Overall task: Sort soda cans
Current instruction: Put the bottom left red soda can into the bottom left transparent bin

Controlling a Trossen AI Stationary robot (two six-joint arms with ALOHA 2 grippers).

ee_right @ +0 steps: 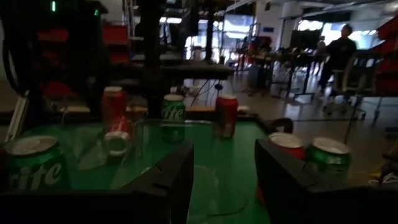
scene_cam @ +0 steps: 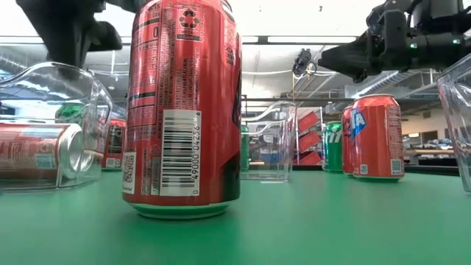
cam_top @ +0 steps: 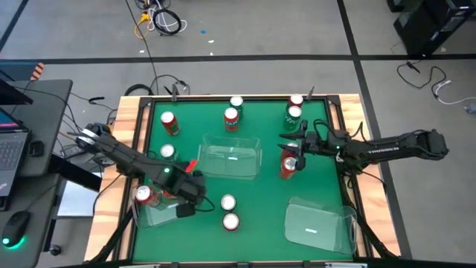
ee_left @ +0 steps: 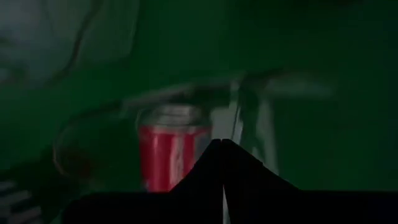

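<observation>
Cans are scattered over the green table (cam_top: 253, 193). In the high view, a red can (cam_top: 143, 195) lies on its side in the bin (cam_top: 152, 216) at the table's 8 o'clock corner; the low view shows the same lying can (scene_cam: 40, 153) behind clear plastic. A red can and a green can stand close together at 6 o'clock, one (cam_top: 227, 202) just behind the other (cam_top: 230, 221). Along the 12 o'clock edge stand a red can (cam_top: 169, 123), a red can (cam_top: 231, 118) with another can (cam_top: 236, 102) behind it, and a green can (cam_top: 293, 115). Another can (cam_top: 168, 152) stands toward 9 o'clock.

The left gripper (cam_top: 186, 211) hangs over the 8 o'clock bin; its fingers (ee_left: 214, 180) look pressed together, with nothing between them.

The right gripper (cam_top: 291, 149) reaches in from 3 o'clock, above a red can (cam_top: 288, 165) standing right of centre. Its fingers (ee_right: 168, 180) are partly open.

A second bin (cam_top: 231, 156) sits at the centre and a third (cam_top: 320, 223) at 5 o'clock.
</observation>
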